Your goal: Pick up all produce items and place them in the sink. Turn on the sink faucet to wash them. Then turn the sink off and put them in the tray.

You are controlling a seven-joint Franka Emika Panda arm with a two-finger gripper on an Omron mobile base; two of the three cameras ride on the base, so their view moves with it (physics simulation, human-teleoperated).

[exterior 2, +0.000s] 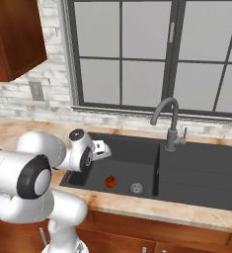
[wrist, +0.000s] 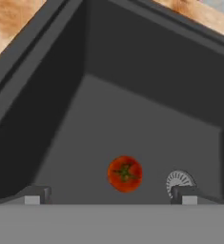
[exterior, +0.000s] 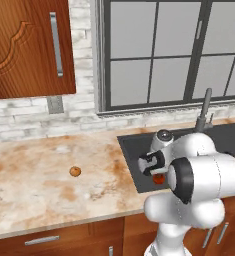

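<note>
A red tomato (wrist: 125, 174) lies on the floor of the dark sink (exterior 2: 132, 157), just beside the round metal drain (wrist: 179, 181). The robot's pincer (wrist: 108, 194) hangs above the basin with its fingers spread wide, gripping nothing. A small orange-tan ball (exterior: 75, 171) sits on the marbled counter (exterior: 34, 190), well apart from the sink. The grey faucet (exterior 2: 170, 123) stands behind the basin.

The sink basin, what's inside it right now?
A red tomato lies on the sink floor beside the round drain. In the left base view the arm hides much of the basin.
</note>
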